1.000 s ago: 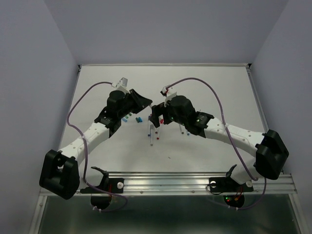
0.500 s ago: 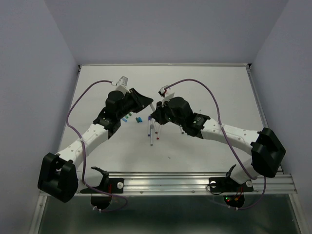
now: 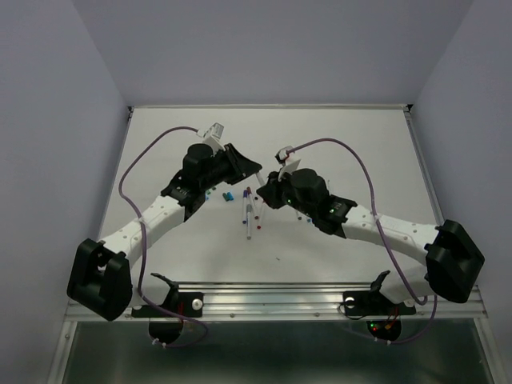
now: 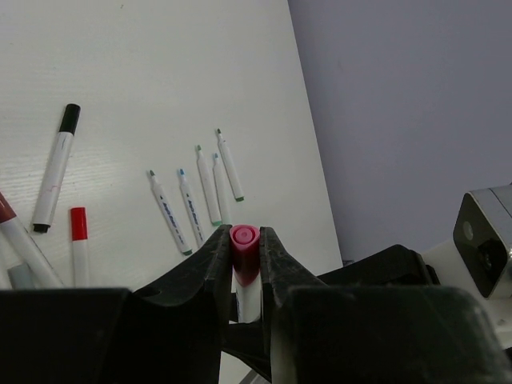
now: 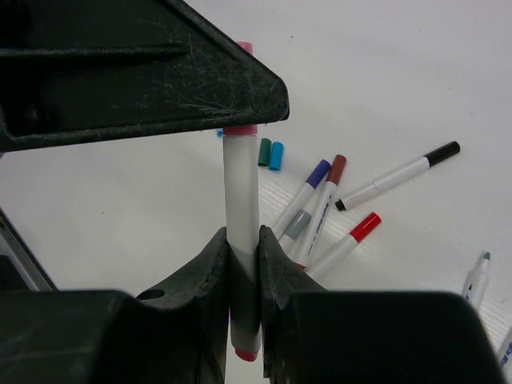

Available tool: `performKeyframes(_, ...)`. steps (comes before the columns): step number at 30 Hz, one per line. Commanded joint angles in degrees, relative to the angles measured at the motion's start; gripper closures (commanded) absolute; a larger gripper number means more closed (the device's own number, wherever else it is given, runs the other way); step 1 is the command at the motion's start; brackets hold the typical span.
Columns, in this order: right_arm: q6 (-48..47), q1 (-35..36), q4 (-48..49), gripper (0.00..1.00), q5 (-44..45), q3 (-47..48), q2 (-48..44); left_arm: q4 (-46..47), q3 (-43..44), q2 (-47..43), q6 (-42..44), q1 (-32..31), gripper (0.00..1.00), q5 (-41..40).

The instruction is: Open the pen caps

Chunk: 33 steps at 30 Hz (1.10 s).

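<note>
Left gripper [image 4: 244, 258] is clamped on a pink cap [image 4: 244, 238], pinched right at its fingertips with the cap's end face towards the wrist camera. The right gripper [image 5: 242, 268] is closed around the white barrel [image 5: 239, 188] of the same pen, further down its length, so the pen spans the two grippers and hangs clear of the table [image 4: 160, 56]. The cap looks seated on the barrel, with no gap showing at the joint, so the pull has probably not yet parted them.

Beyond the right fingers lie two loose caps [image 5: 270, 154] (teal and blue, side by side) and several capped pens [image 5: 320, 204]; past the left fingertips a row of uncapped pens [image 4: 204, 192] rests on the table.

The barrel is smooth and round, so it could slide through the right fingers instead of leaving the cap; the left hold sits near the finger ends, so the cap could squirt out sideways; a pull off the pen's axis would jam it; a sudden release could jerk the arms and drop the pen among those below.
</note>
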Motion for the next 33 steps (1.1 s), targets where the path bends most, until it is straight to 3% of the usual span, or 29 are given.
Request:
performKeyframes(1,1.8,-0.7,-2.9,0.99,-0.8,-4.2,-4.3,1.5,7.5,3.6,5.7,2.8,1.0,-7.6)
performKeyframes(5,4.1,3.0,-7.5,0.99,-4.9,-9.8,-7.6,2.8,15.9,9.6,7.3,9.4,1.0,-8.2)
performKeyframes(11,9.1,5.7,-12.0,0.99,-4.9,-16.3,-13.4,2.3,24.7,14.6,9.8,13.4,1.0,-8.2)
performKeyframes(16,11.8,5.7,-14.5,0.99,1.0,-17.8,-17.6,1.2,26.5,17.0,11.1,15.5,1.0,-5.4)
performKeyframes(23,20.6,3.7,-27.3,0.99,27.9,-10.2,-9.2,-5.1,17.2,12.7,11.4,15.5,1.0,-5.7)
performKeyframes(28,21.9,-7.3,-29.2,0.99,25.9,-6.2,-0.9,-10.0,5.8,7.5,11.6,15.3,1.0,-7.7)
performKeyframes(30,18.9,-9.6,-28.5,0.89,26.5,-4.4,0.0,-11.7,3.2,5.1,11.8,14.9,1.0,-10.6)
performKeyframes(33,17.1,-10.9,-26.4,0.85,26.2,-2.3,2.3,-14.7,-0.3,3.3,11.8,14.6,1.0,-13.0)
